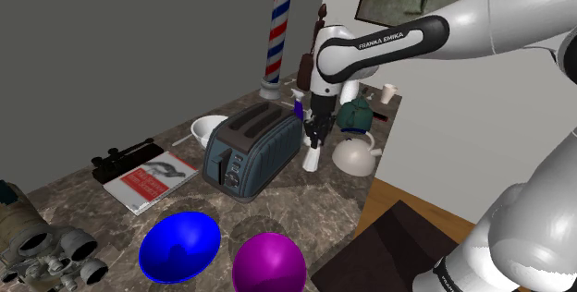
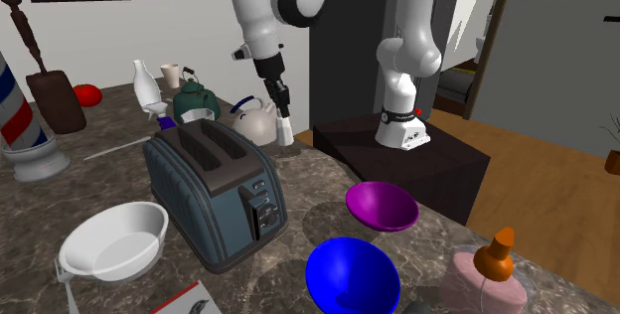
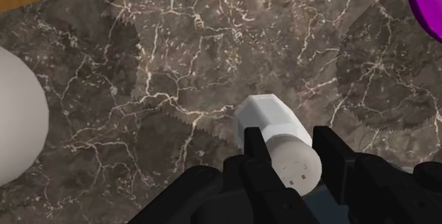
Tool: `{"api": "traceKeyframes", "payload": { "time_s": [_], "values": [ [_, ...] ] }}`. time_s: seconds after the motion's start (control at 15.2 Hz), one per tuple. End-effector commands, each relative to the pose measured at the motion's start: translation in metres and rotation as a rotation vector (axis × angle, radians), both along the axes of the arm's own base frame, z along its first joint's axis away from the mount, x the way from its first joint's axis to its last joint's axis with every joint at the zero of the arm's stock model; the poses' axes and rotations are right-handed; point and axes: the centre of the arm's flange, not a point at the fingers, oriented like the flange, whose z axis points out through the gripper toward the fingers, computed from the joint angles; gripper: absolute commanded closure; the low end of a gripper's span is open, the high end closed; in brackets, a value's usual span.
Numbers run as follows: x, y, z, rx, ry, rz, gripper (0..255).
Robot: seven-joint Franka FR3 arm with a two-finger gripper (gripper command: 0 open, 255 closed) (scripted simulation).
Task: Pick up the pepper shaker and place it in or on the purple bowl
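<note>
As the all-black two-finger end effector [image 3: 292,148] is clenched on the small white faceted pepper shaker [image 3: 273,123], one finger on each side of its perforated cap, the grasp looks made.

Location: shaker stands just off the far end of the dark blue-grey two-slot toaster [image 1: 251,147], the end away from its lever, on the dark veined marble surface [image 1: 305,198]. Cannot tell whether the base touches the surface or rides just above it.

Handling, judged: small, rigid, light. Hard smooth faces are likely slippery, so the flats just under the cap should give better purchase than the rounded cap. The present hold is high, near the top, and the body could pivot between the fingers if swung sharply. Probably not fragile, though tipping may spill the contents.

Orientation: long axis close to upright, holed cap up toward the end effector, base down. A slight lean shows in the shoulder view, which may be the camera's roll.

Glossy purple round bowl [image 1: 268,262] lies well past the toaster's lever end, open side up. Judged: the carry runs along the toaster's whole length and must clear it.
</note>
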Motion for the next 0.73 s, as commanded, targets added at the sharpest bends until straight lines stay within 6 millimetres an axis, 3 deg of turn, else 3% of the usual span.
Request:
{"api": "traceKeyframes", "payload": {
  "time_s": [0.0,0.66],
  "values": [
    [-0.015,0.02,0.006,0.0,0.0,-0.001,255],
    [-0.084,0.131,0.023,0.0,0.0,-0.001,255]
  ]
}}
